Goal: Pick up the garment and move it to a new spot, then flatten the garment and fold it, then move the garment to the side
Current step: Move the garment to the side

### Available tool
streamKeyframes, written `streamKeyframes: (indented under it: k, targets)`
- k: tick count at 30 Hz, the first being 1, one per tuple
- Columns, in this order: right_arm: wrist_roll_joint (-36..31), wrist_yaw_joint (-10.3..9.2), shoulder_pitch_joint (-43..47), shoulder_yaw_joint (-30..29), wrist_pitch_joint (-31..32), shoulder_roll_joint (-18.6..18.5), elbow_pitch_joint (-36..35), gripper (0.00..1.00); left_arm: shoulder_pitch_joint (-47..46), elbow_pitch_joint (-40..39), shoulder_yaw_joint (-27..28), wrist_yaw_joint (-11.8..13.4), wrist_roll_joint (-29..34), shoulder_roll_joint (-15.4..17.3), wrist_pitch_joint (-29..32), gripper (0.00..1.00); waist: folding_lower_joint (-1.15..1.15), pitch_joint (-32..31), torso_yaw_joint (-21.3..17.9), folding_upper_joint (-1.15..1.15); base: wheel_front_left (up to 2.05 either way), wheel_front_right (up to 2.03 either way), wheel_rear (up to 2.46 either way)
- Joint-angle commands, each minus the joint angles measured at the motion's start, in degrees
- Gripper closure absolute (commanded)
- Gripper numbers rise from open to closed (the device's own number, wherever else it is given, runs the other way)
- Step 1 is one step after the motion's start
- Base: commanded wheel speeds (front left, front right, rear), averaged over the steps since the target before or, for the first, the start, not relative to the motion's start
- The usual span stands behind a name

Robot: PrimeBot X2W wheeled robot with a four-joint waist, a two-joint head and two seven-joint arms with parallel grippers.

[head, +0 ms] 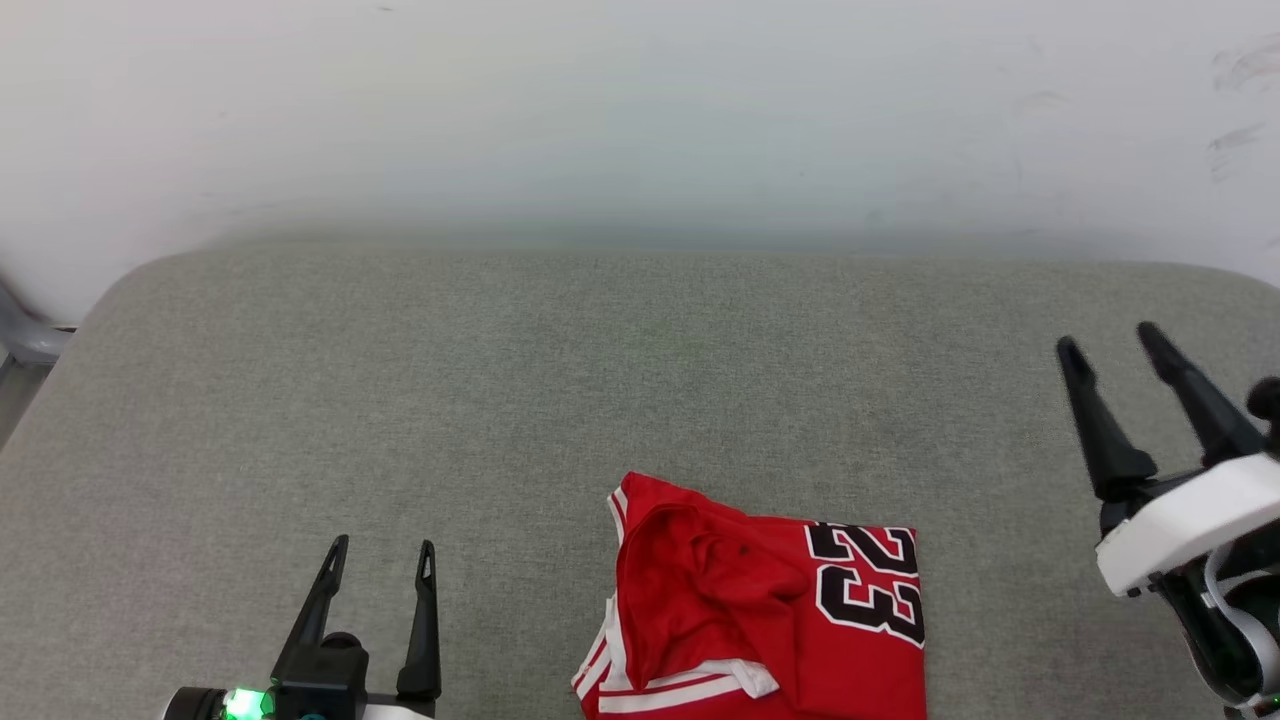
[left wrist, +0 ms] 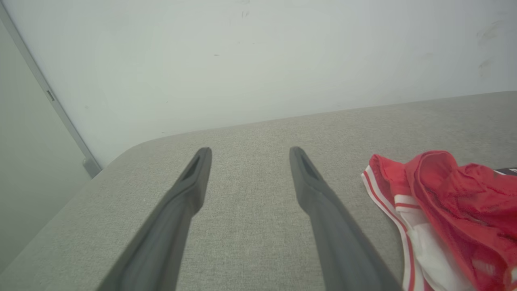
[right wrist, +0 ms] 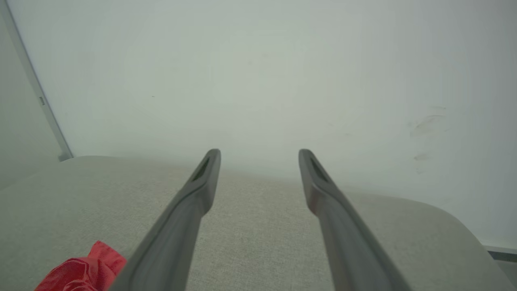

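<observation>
The garment (head: 770, 610) is a red jersey with white striped trim and a black number 23, lying rumpled and partly folded over at the near middle of the grey padded surface (head: 640, 380). Its red and white edge also shows at the right of the left wrist view, garment (left wrist: 448, 210), and a red corner at the lower left of the right wrist view, garment (right wrist: 80, 270). My left gripper (head: 383, 548) stands open to the garment's left, apart from it. My right gripper (head: 1108, 340) is open and raised at the far right, holding nothing.
A pale wall (head: 640, 120) rises directly behind the padded surface. The surface has rounded far corners, and a grey fitting (head: 30, 340) shows past its left edge. Bare cushion stretches behind the garment.
</observation>
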Motion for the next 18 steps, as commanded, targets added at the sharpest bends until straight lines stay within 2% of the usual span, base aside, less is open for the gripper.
streamKeyframes:
  k: [1, 11, 15, 18]
  targets:
    - [1.48, -0.05, -1.08, 1.20, 2.17, -0.96, 0.40, 0.00, -0.63, 0.06, -0.14, -0.05, -0.10, 0.03, -0.12, 0.00, 0.00, 0.08, 0.21, 0.00, 0.00, 0.00, 0.00]
    - [20.72, -0.05, -6.91, 13.97, 33.78, -10.10, 4.88, 0.00, -1.55, -0.31, -0.46, 0.02, 0.02, -0.03, -0.12, 0.00, 0.00, 1.88, 1.34, 0.00, 0.00, 0.00, 0.00]
    - [25.00, -0.05, -5.99, 16.41, 41.29, -12.22, 7.04, 0.00, -2.51, -0.46, -0.73, -0.06, 0.11, -0.27, -0.11, 0.00, 0.00, 3.13, 2.22, 0.00, 0.00, 0.00, 0.00]
    - [27.09, -0.05, -4.78, 17.52, 44.06, -13.19, 8.61, 0.00, -3.01, -0.50, -1.02, -0.13, 0.16, -0.46, -0.11, 0.00, 0.00, 4.34, 3.07, 0.00, 0.00, 0.00, 0.00]
